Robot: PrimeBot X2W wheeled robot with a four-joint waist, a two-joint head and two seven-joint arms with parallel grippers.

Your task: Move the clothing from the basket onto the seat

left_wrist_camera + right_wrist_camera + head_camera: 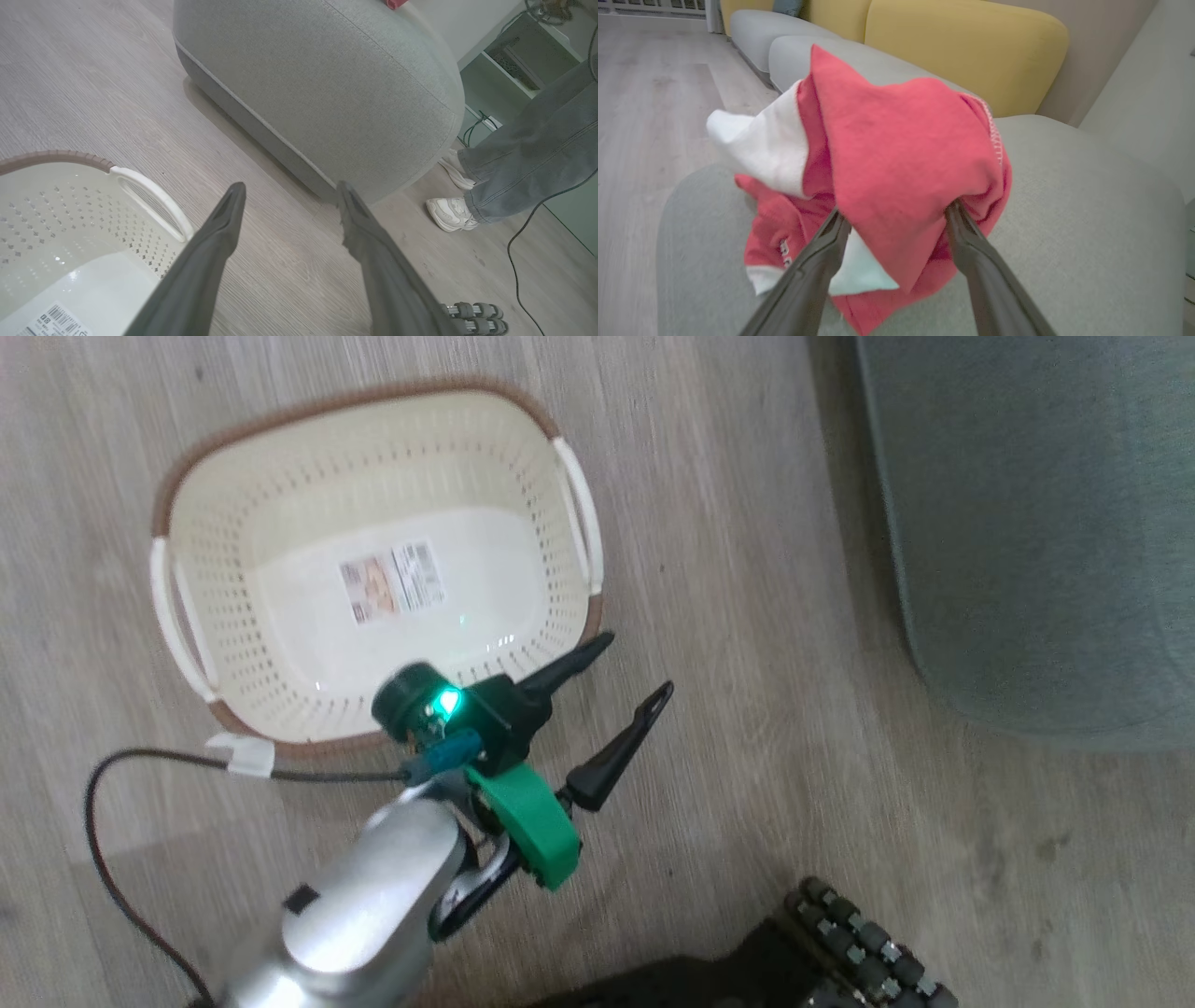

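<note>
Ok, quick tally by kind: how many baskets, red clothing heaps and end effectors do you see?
Basket: 1
Clothing heap: 1
End effectors: 2, the left end effector and the right end effector
Total: 4

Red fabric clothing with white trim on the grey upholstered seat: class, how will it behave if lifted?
Probably floppy: the clothing sits in crumpled folds on the seat. Likely light and snag-prone: it drapes over the right gripper.

Pale grey wood-plank floor (747, 569) covers the room. Yellow sofa backrests (966, 42) stand before a beige wall (1101, 46). A pale green shelf unit (514, 60) stands behind a person's legs (528, 154) in jeans and white sneakers (451, 213).
</note>
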